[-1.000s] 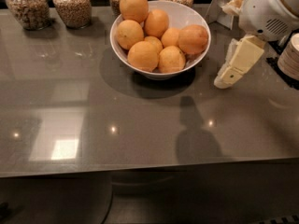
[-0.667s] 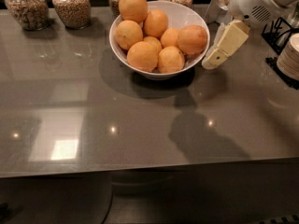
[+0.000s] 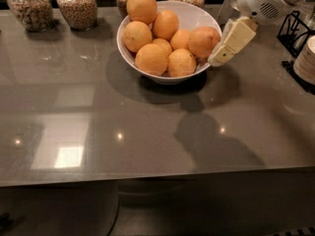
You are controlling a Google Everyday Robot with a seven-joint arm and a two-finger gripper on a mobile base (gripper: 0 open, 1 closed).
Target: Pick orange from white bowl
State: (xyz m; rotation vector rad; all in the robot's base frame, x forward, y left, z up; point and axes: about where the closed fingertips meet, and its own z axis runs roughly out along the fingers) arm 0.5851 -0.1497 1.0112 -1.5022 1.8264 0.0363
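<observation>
**Getting over the rim to the big orange**

The white bowl stands on the bench close to its far edge, a little right of the middle. The orange, the deeper reddish one, lies inside it against the right-hand wall, touching the paler fruit in front of it.

The tool hangs tilted just outside the bowl's right rim, on the side toward the bench's right edge and right beside the orange. It is fully open. It has no fruit in hold, since every one lies in the bowl.

From where it stands, the rim seems to lie between tool and orange, so a sideways push would likely shove the glossy bowl, not reach the fruit. Better to rise a little, cross the rim toward the left, and come down from above, centred on the orange's crown. The tool should be spread wider than the fruit before it descends, and turned so one side slips between orange and bowl wall, the other between orange and its neighbour.

Close gently, as smooth skin may slip. Lift straight up: the heap is loose, and the topmost fruit could roll. The black rack near the right edge leaves little room for swinging out.
</observation>
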